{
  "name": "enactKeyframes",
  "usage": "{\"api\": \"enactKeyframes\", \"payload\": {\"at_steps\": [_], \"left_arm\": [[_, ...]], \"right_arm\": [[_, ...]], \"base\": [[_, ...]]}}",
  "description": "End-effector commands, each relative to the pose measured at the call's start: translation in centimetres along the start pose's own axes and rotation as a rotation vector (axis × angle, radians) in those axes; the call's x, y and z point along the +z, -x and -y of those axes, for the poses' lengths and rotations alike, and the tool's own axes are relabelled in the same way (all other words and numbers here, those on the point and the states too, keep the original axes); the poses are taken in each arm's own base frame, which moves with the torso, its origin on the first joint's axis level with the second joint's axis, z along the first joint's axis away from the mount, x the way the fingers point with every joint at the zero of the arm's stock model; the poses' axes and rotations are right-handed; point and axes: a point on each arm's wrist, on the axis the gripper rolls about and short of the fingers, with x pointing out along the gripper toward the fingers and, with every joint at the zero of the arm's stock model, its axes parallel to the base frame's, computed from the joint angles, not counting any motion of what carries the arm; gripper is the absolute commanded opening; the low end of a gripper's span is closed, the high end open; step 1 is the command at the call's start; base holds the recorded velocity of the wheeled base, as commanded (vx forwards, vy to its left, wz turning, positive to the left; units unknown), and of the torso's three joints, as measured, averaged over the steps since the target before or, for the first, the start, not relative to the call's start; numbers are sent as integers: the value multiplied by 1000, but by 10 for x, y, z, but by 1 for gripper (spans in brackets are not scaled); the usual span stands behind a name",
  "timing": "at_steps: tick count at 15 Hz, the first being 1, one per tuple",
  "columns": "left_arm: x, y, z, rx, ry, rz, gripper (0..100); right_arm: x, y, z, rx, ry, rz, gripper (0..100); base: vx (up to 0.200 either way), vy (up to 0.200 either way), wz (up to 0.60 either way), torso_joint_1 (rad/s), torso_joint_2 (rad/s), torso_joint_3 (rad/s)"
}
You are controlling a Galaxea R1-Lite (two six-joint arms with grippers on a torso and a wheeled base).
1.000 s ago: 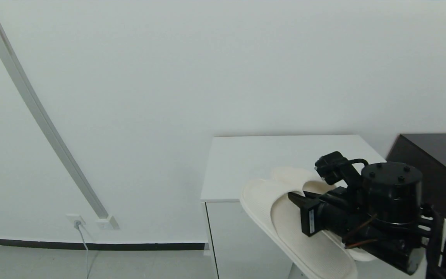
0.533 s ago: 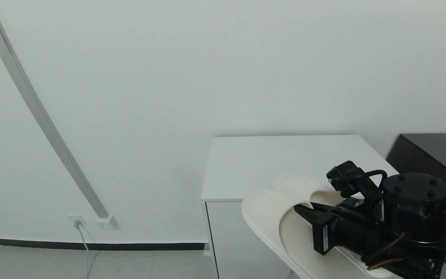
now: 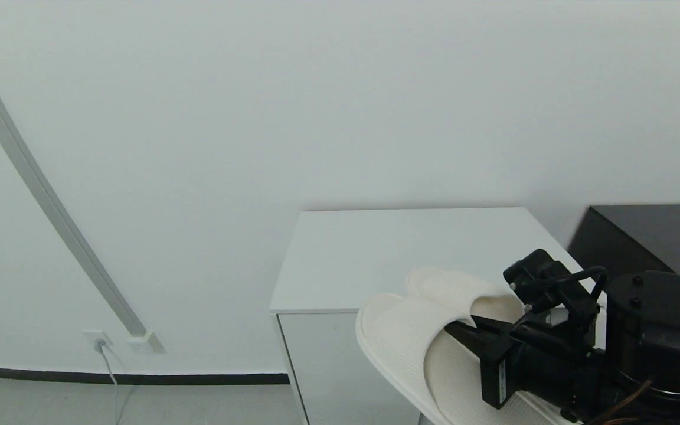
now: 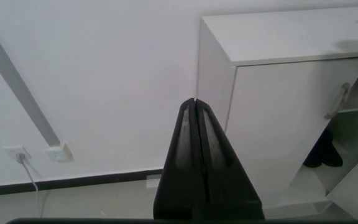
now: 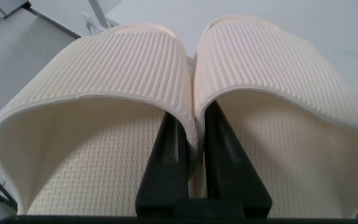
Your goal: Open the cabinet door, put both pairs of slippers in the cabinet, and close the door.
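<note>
A pair of cream ribbed slippers hangs in front of the white cabinet, toes pointing up and to the left. My right gripper is shut on the slippers, its fingers pinching the two inner strap edges together. My left gripper is shut on nothing and sits to the left of the cabinet, at some distance. In the left wrist view the cabinet's left door with its handle is shut, and the right side stands open onto a shelf.
A dark object stands inside the open side of the cabinet. A dark piece of furniture stands right of the cabinet. A wall socket with a cable and a slanted grey strip are on the wall to the left.
The head camera has turned, so the cabinet sits further left in the picture. My right gripper with the slippers has kept about the same height and moved right.
</note>
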Motion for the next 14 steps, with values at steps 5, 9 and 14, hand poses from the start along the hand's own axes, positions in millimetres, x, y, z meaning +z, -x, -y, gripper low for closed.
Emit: {"api": "enactKeyframes", "payload": {"at_steps": [5,9,14], "left_arm": [[0,0,0,1,1,-1,0],[0,0,0,1,-1,-1,0],[0,0,0,1,4,-1,0]], "right_arm": [[-2,2,-1,3,5,-4,0],[-6,4,0,3,5,-16,0],[-10,6,1,3,7,-26,0]], "base": [[0,-200,0,6,2,2],[0,-100,0,-2,2,0],[0,0,0,0,0,0]]}}
